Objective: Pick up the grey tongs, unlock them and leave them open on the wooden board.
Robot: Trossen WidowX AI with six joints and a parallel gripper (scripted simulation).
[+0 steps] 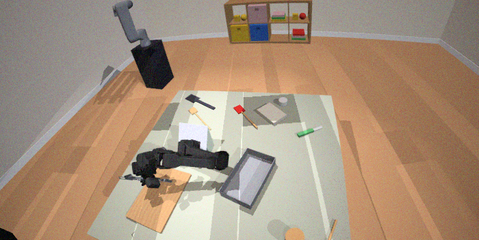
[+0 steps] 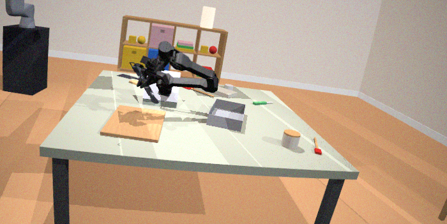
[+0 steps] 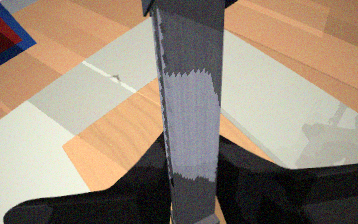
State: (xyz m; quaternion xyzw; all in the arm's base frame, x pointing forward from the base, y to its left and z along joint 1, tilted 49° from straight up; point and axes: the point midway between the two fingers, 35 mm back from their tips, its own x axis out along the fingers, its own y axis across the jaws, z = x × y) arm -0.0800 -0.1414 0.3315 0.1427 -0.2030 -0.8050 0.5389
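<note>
End effector (image 1: pixel 148 177): I see it clamped on the grey tongs (image 3: pixel 190 130).
Tongs: airborne above the wooden board's (image 1: pixel 155 210) far corner, off the roasting tin (image 1: pixel 228 189).
Risk: I judge they could land still locked, or miss onto the worktop (image 1: pixel 291 189).

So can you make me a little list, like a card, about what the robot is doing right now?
claw: shut on the grey tongs
tongs: lifted in the air, above the far end of the wooden board
tongs open or locked: cannot tell
roasting tin: nothing lies across it, sits right of the board
board: nothing lying on it, only shadows
table: also holds spatulas, a green marker and a lidded jar
</note>
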